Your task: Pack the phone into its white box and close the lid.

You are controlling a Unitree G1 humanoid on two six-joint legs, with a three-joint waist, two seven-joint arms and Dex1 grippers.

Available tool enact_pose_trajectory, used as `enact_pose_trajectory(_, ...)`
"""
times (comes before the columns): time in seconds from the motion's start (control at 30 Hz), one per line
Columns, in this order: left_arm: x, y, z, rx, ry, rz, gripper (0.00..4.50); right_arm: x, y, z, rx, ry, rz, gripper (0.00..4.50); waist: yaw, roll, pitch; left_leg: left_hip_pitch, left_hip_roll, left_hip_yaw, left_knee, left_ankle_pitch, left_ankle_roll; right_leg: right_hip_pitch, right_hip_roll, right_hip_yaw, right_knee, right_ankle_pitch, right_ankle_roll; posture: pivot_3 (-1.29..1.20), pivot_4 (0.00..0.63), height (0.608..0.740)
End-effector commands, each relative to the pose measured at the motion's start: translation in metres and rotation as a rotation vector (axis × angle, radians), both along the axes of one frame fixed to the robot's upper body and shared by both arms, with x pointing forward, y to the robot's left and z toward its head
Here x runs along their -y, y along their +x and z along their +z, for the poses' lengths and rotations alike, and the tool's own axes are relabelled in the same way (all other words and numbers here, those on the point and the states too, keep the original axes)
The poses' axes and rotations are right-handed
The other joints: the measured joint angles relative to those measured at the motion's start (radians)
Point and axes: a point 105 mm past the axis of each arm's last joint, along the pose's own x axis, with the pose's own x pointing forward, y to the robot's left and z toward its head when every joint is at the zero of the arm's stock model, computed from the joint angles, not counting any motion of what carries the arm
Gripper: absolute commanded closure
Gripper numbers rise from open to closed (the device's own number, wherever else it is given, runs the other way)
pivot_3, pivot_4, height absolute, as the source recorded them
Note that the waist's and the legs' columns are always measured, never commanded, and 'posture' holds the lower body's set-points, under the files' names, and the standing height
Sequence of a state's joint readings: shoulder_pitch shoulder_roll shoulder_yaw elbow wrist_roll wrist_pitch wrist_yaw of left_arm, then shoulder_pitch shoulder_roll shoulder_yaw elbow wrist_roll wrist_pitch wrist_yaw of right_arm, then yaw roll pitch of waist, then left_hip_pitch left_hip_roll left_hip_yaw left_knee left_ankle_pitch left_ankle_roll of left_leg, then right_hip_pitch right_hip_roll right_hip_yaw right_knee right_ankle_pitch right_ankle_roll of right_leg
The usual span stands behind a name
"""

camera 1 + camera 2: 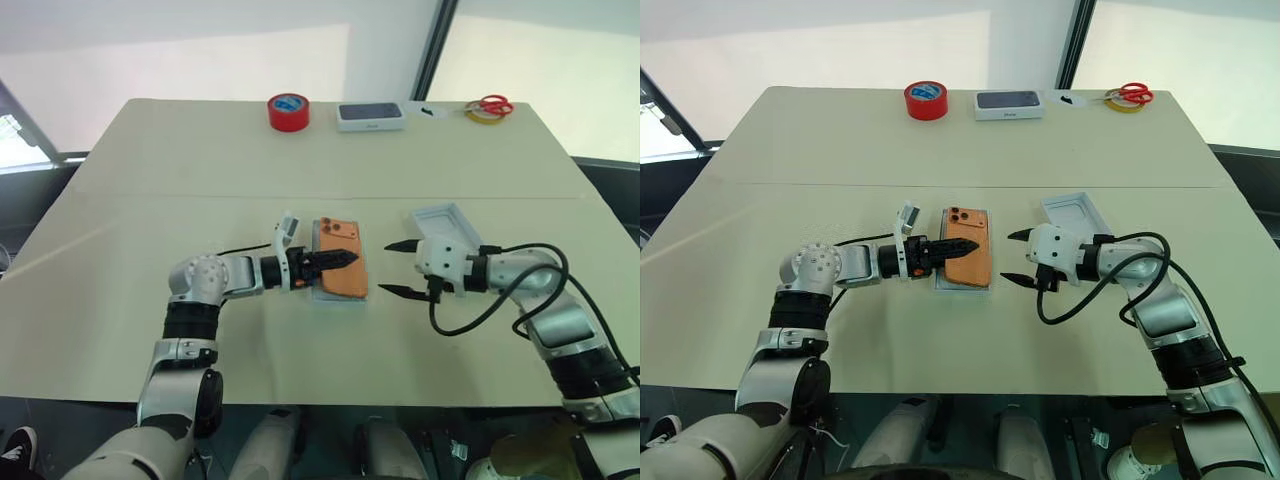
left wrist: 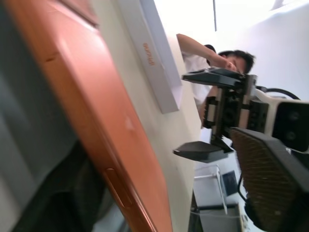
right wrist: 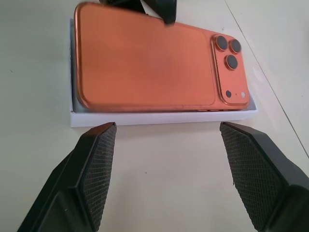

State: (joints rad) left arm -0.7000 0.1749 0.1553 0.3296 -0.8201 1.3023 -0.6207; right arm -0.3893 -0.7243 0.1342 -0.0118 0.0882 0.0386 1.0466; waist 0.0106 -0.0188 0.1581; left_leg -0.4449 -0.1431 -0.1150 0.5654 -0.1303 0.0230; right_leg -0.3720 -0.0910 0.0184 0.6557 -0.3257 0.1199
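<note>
Phone (image 3: 145, 65) lies back-up in box (image 3: 159, 117); lid (image 1: 447, 223) apart. Right gripper (image 1: 402, 268) open, empty; left gripper (image 1: 340, 261) over phone, fingers open.

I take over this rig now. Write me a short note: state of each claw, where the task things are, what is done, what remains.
Left claw: lies over the phone; it is open, not gripping.
Right claw: open, empty, facing the phone's side, apart from it.
The phone lies camera side up in the white box at the table's middle, apparently not fully sunk in.
The lid lies open side up behind the right claw.
Done: phone put into the box.
Left: seat the phone if needed, withdraw the left claw, put the lid on.
</note>
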Motion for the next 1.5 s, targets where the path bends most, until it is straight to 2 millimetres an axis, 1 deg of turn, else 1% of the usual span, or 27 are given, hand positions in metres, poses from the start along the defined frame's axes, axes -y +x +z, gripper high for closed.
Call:
enact_pose_trajectory(0.03,-0.008,-0.001,-0.003,0.064,0.099,-0.008,0.08,-0.004,0.001,0.009,0.049,0.011,0.012,0.9,-0.003,0.0,0.0,0.0,0.0,0.0,0.0,0.0,0.0,0.0,0.0,0.0,0.0,0.0,0.0,0.0,0.15,0.736)
enact_pose_trajectory(0.23,-0.022,-0.003,0.006,0.129,0.153,0.011,0.08,-0.006,0.004,0.009,0.048,0.013,0.013,0.9,-0.01,0.0,0.0,0.0,0.0,0.0,-0.001,0.0,0.0,0.0,0.0,0.0,0.0,0.0,0.0,0.0,0.15,0.736)
enact_pose_trajectory(0.4,-0.032,-0.006,0.015,0.144,0.154,0.027,0.08,-0.007,0.007,0.007,0.035,0.024,0.003,0.9,-0.009,0.0,0.0,0.0,0.0,0.0,0.0,0.0,0.0,0.0,0.0,0.0,0.0,0.0,0.0,0.0,0.15,0.736)
enact_pose_trajectory(0.5,-0.038,0.0,0.016,0.139,0.158,0.079,0.08,-0.009,0.01,0.006,0.036,0.023,-0.001,0.9,-0.005,0.0,0.0,0.0,0.0,0.0,0.0,0.0,0.0,0.0,0.0,0.0,0.0,0.0,0.0,0.0,0.15,0.736)
enact_pose_trajectory(0.6,-0.046,0.003,0.015,0.183,0.202,0.117,0.08,-0.01,0.013,0.006,0.036,0.029,-0.014,0.9,-0.002,0.0,0.0,0.0,0.0,0.0,0.0,0.0,0.0,0.0,0.0,0.0,0.0,0.0,0.0,0.0,0.15,0.736)
enact_pose_trajectory(0.67,-0.055,0.007,0.022,0.188,0.178,0.156,0.61,-0.008,0.018,0.007,0.056,0.027,-0.037,1.44,-0.001,0.0,0.0,0.0,0.0,0.0,0.0,0.0,0.0,0.0,0.0,0.0,0.0,0.0,0.0,0.0,0.15,0.736)
enact_pose_trajectory(0.7,-0.06,0.009,0.026,0.187,0.161,0.175,1.0,-0.007,0.019,0.007,0.058,0.027,-0.044,1.82,-0.001,0.0,0.0,0.0,0.0,0.0,0.0,0.0,0.0,0.0,0.0,0.0,0.0,0.0,0.0,0.0,0.15,0.736)
enact_pose_trajectory(0.73,-0.066,0.009,0.027,0.186,0.157,0.189,1.44,-0.007,0.019,0.006,0.056,0.027,-0.045,2.31,-0.001,0.0,0.0,0.0,0.0,0.0,0.0,0.0,0.0,-0.001,0.0,0.0,0.0,0.0,0.0,0.0,0.15,0.736)
enact_pose_trajectory(0.8,-0.078,0.01,0.024,0.185,0.184,0.208,2.5,-0.006,0.02,0.005,0.058,0.028,-0.054,3.37,-0.003,0.0,0.0,0.0,0.0,0.0,0.0,0.0,0.0,-0.001,0.0,0.0,0.001,0.0,0.0,0.0,0.15,0.736)
enact_pose_trajectory(0.87,-0.087,0.015,0.02,0.264,0.266,0.246,3.59,-0.004,0.024,-0.001,0.073,-0.008,-0.08,4.45,-0.004,0.0,0.0,0.0,0.0,0.0,-0.001,0.0,0.0,-0.001,0.0,0.001,0.001,0.0,0.0,0.0,0.15,0.736)
enact_pose_trajectory(0.9,-0.089,0.016,0.013,0.338,0.354,0.24,4.09,-0.003,0.028,-0.003,0.099,-0.038,-0.09,4.5,-0.005,0.001,0.0,0.0,0.0,0.0,-0.001,0.0,0.0,-0.001,0.0,0.001,0.001,0.0,0.0,0.0,0.15,0.736)
enact_pose_trajectory(0.93,-0.088,0.015,0.007,0.416,0.43,0.21,4.47,-0.003,0.03,-0.006,0.123,-0.067,-0.096,4.5,-0.004,0.001,0.0,0.0,0.0,0.0,-0.001,0.0,0.0,-0.001,0.0,0.001,0.001,0.0,0.0,0.0,0.15,0.736)
enact_pose_trajectory(1.03,-0.081,0.007,-0.007,0.545,0.538,0.096,4.47,-0.004,0.033,-0.011,0.147,-0.104,-0.089,4.5,0.001,0.001,0.0,0.001,0.0,0.002,-0.001,0.0,0.0,-0.001,0.0,0.002,0.001,0.0,-0.001,0.0,0.15,0.736)
enact_pose_trajectory(1.07,-0.075,0.005,-0.008,0.587,0.534,0.068,4.47,-0.007,0.034,-0.014,0.157,-0.123,-0.081,4.5,0.001,0.001,0.0,0.0,0.0,0.002,-0.001,0.0,0.0,-0.001,0.0,0.002,0.0,0.0,-0.001,0.0,0.15,0.736)
enact_pose_trajectory(1.13,-0.069,0.005,-0.011,0.673,0.565,0.055,4.47,-0.012,0.036,-0.016,0.186,-0.145,-0.068,4.5,0.002,0.001,0.0,0.0,0.0,0.001,-0.002,0.0,0.0,-0.001,0.0,0.002,0.0,0.0,-0.001,0.0,0.15,0.736)
enact_pose_trajectory(1.17,-0.066,0.003,-0.017,0.691,0.586,0.022,4.47,-0.015,0.036,-0.017,0.194,-0.151,-0.062,4.5,0.002,0.001,0.0,0.0,0.0,0.001,-0.002,0.0,0.0,-0.001,0.0,0.002,0.0,0.0,-0.001,0.0,0.15,0.736)
enact_pose_trajectory(1.23,-0.058,0.001,-0.026,0.708,0.597,-0.019,4.47,-0.02,0.034,-0.019,0.195,-0.153,-0.041,4.5,0.001,0.001,0.0,0.001,0.0,0.001,-0.002,0.0,0.0,-0.001,0.0,0.002,0.0,0.0,-0.001,0.0,0.15,0.736)
enact_pose_trajectory(1.37,-0.039,-0.002,-0.027,0.684,0.513,-0.052,4.47,-0.028,0.031,-0.008,0.182,-0.085,-0.029,4.5,0.001,0.002,0.0,0.001,0.0,0.001,-0.003,0.0,0.0,-0.002,0.0,0.002,0.0,0.0,-0.001,0.0,0.15,0.736)
enact_pose_trajectory(1.4,-0.036,-0.002,-0.028,0.686,0.507,-0.06,4.47,-0.028,0.031,-0.007,0.178,-0.086,-0.03,4.5,0.001,0.002,0.0,0.0,0.0,0.001,-0.003,0.0,0.0,-0.002,0.0,0.002,0.0,0.0,-0.001,0.0,0.15,0.736)
enact_pose_trajectory(1.5,-0.023,-0.002,-0.035,0.671,0.475,-0.093,4.47,-0.011,0.031,-0.013,0.185,-0.176,-0.037,4.5,0.005,0.002,0.0,0.001,0.0,0.0,-0.002,0.0,0.0,-0.001,0.0,0.001,0.001,0.0,-0.001,0.0,0.15,0.736)
